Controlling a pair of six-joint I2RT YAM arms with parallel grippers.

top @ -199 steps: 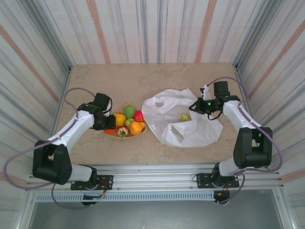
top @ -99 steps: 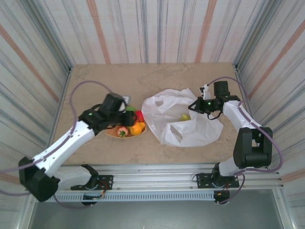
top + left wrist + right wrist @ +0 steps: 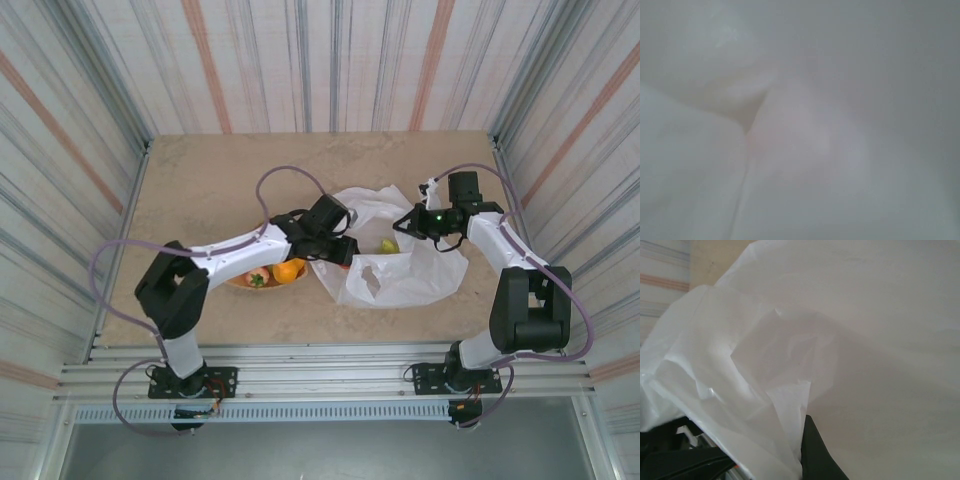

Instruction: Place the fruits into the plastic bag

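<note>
Left gripper (image 3: 347, 250) is shoved into the crinkly white plastic bag (image 3: 400, 282), can't tell its jaws. Right gripper (image 3: 413, 222) pinches the thin film. Glossy fruits (image 3: 288, 270) sit left on a wooden plate (image 3: 270, 286).

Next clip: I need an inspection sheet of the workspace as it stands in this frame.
Surface: tan mottled table, no spills seen.
Job's things: white bag lies crumpled with a yellow-green fruit inside; an orange fruit and a red fruit sit on the plate.
Clutter: nothing seen.
Grippers: left gripper is at the bag's mouth, jaws hidden by film; right gripper pinches the bag's rim.
Cables: purple cables loop off both arms, apart from the fruit.
Surroundings: striped walls on three sides; metal rail at the near edge.
</note>
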